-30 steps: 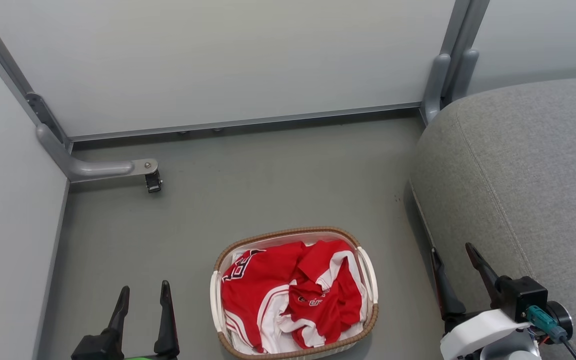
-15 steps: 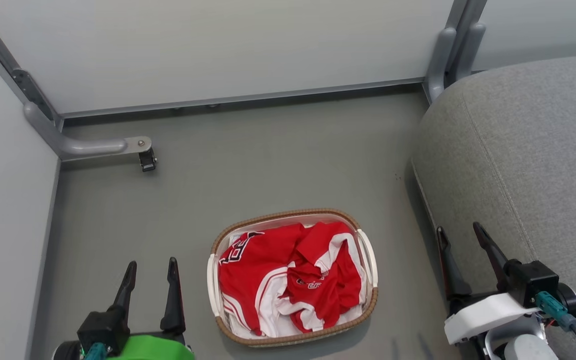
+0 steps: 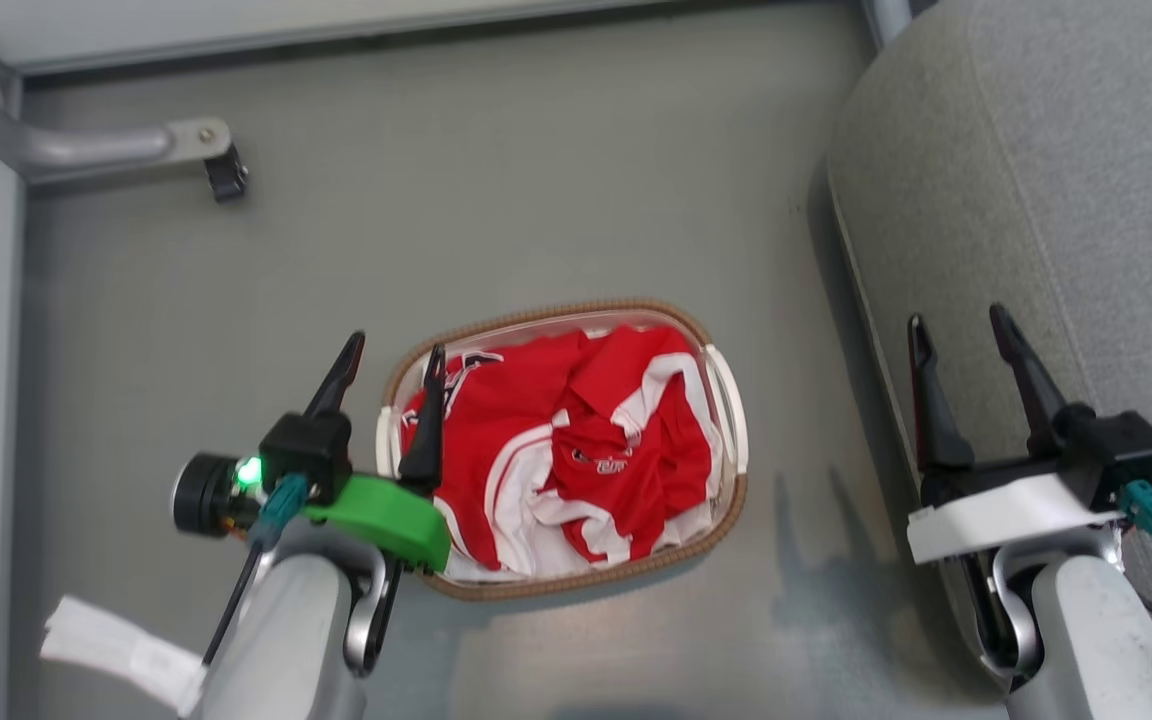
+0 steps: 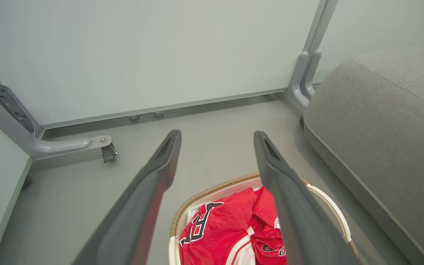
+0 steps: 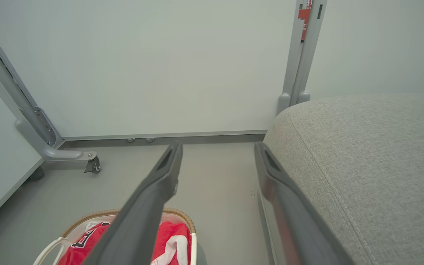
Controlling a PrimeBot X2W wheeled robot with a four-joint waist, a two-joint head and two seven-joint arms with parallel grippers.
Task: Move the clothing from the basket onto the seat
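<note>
Clothing (image 3: 536,450) bunched in basket (image 3: 556,308), numerals (image 4: 201,225) plain from left wrist; left pincer (image 3: 396,345), right pincer (image 3: 957,315) gaping, empty.

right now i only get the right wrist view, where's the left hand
Observer: In the head view the left hand is open, one finger over the basket's left end, the other outside its rim.
Operator: how full is the basket
Observer: The red clothing is heaped across the whole of it.
Operator: and my right hand vs the basket
Observer: The right hand is open over the seat's edge, well apart from the basket.
</note>
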